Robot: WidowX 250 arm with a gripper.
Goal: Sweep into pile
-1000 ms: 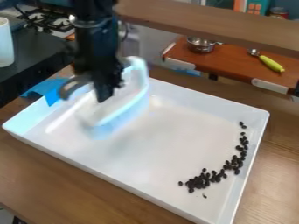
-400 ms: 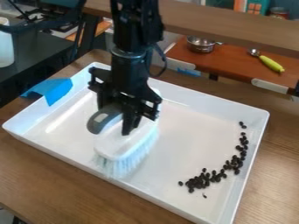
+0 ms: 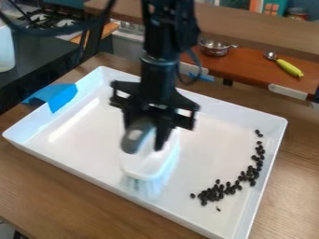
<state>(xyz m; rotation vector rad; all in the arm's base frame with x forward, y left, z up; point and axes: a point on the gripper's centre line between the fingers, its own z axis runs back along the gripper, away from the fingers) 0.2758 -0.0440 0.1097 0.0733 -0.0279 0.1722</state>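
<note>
1. The brush (image 3: pixel 144 165) has a white, rounded block, a rounded grey handle (image 3: pixel 133 140) and pale bluish bristles (image 3: pixel 146 186) fanning out toward 6 o'clock. It is near the tray's middle, apart from the beans.
2. The claw (image 3: pixel 147 144), coming down from 12 o'clock, is pinching the brush.
3. The dark beans (image 3: pixel 215 192), small and nearly black, form a curved band inside the tray from about 2 to 5 o'clock. The band is thin at its 2 o'clock end and thickly clustered near 5.
4. The tray (image 3: pixel 74 170) is white, shallow and rectangular, standing on the wooden tabletop (image 3: pixel 59 196). Blue tape (image 3: pixel 59 95) hangs over its rim at 10 o'clock.
5. A metal pot (image 3: pixel 213 48) sits on a reddish-brown shelf (image 3: pixel 249 69) toward 1 o'clock; its contents cannot be made out.
</note>
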